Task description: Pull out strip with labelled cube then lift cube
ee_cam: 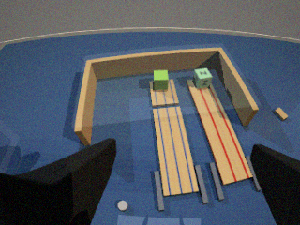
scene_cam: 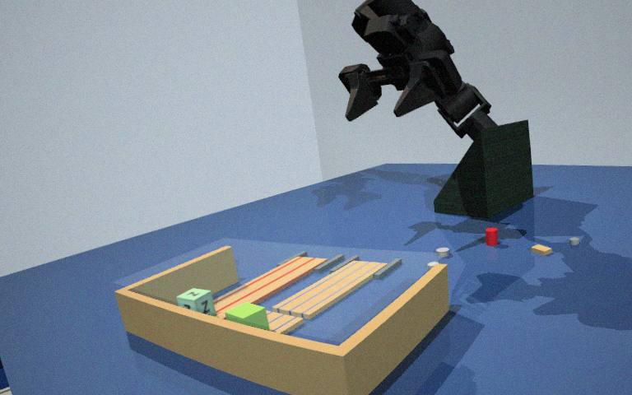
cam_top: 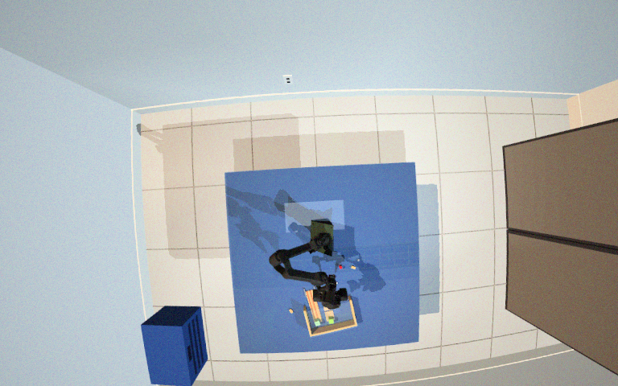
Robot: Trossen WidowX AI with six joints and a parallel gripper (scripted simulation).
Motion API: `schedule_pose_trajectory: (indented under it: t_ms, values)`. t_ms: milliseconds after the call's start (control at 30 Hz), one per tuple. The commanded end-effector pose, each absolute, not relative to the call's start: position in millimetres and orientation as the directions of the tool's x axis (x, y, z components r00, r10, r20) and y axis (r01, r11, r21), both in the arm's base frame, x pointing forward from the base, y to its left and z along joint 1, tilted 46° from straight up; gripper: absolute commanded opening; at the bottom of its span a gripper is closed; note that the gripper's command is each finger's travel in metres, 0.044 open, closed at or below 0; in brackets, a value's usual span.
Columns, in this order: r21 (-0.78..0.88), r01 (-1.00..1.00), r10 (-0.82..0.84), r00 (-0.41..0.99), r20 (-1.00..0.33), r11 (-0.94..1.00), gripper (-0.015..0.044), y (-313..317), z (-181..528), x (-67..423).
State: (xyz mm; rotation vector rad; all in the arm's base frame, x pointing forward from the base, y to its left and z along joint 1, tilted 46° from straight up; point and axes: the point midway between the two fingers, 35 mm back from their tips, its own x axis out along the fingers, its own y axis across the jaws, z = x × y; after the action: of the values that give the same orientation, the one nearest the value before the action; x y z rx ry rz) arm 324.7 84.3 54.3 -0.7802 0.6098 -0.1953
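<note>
Two wooden strips lie in an open-fronted tan tray (ee_cam: 85, 108) on the blue surface (ee_cam: 51, 75). Pincer (scene_cam: 378, 99): fingers apart, empty, hovering above the strips' near ends. Blue-lined strip (ee_cam: 175, 149): broken, plain green cube (ee_cam: 160, 79) beyond the gap. Red-lined strip (ee_cam: 219, 134): unbroken, labelled mint cube (ee_cam: 202, 77) at its far end.

A bare test room is shown — pale blue walls, a tiled floor (cam_top: 464, 200) and a wall socket (cam_top: 286, 80) at 12 o'clock. A blue table (cam_top: 387, 218) is set centrally — a blue cabinet (cam_top: 173, 343) at 7 o'clock, a brown cupboard (cam_top: 560, 227) at 3 o'clock.
</note>
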Motion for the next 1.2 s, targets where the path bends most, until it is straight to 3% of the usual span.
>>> schedule_pose_trajectory:
  t_ms: [0,67,267,567,933,1167]
  values:
    - [-0.714,-0.057,-0.385,0.811,-0.441,0.698,0.0400,83.8,53.8,324.0]
    - [-0.714,-0.057,-0.385,0.811,-0.441,0.698,0.0400,83.8,53.8,324.0]
    - [-0.743,-0.093,-0.486,0.702,-0.521,0.663,0.0242,69.6,47.8,356.6]
    - [-0.754,-0.180,-0.646,0.414,-0.641,0.632,0.0006,18.7,42.0,403.6]
    - [-0.698,-0.264,-0.720,0.021,-0.694,0.665,0.0000,-59.9,49.7,420.0]
    - [-0.693,-0.267,-0.720,-0.005,-0.694,0.669,0.0000,-66.6,52.4,419.9]
